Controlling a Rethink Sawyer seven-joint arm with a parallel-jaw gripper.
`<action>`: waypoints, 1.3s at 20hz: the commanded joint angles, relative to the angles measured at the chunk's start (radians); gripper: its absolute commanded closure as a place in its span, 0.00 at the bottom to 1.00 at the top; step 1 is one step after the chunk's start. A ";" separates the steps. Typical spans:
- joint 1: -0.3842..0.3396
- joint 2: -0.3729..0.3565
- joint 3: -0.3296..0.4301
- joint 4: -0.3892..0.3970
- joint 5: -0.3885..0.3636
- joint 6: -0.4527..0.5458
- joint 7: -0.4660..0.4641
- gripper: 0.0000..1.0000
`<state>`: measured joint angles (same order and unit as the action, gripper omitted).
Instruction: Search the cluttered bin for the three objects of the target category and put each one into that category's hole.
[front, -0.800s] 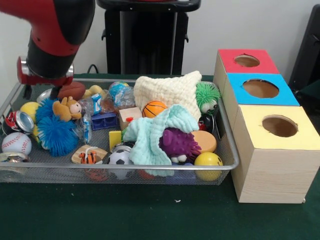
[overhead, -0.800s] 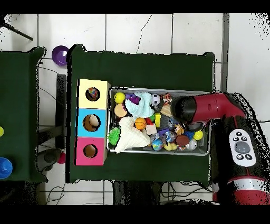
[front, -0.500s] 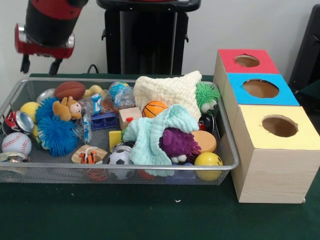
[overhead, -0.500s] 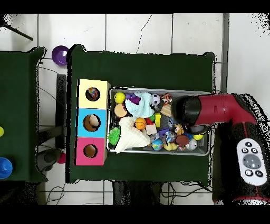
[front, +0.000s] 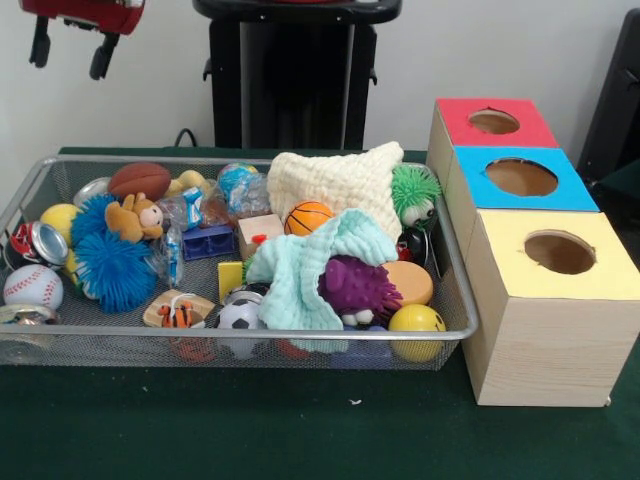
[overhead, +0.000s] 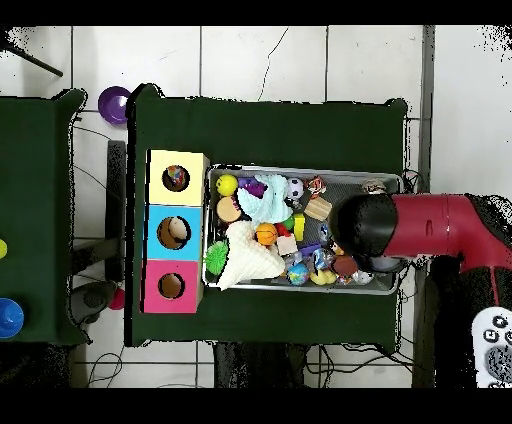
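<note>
While the gripper (front: 68, 52) hangs high with its two fingers apart and nothing between them, it sits above the bin's (front: 250, 345) end farthest from the boxes. The bin lies along the table's middle, touching the yellow box (front: 548, 300) (its hole faces up). A good next pick would, I judge, descend straight onto an exposed toy like the brown football (front: 140, 180), avoiding the cloths.

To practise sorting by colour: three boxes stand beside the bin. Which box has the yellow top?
The yellow-topped box, at the row's front end in the front view; the others are blue and red.
</note>
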<state>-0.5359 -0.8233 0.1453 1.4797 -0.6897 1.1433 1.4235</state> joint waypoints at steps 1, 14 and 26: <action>-0.023 -0.011 -0.014 0.215 0.003 -0.048 -0.051 0.00; -0.066 0.024 -0.017 0.303 -0.045 -0.205 -0.019 0.00; -0.104 0.039 -0.010 0.350 -0.014 -0.388 0.015 0.00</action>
<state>-0.6020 -0.8166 0.1046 1.7265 -0.6899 0.8783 1.4235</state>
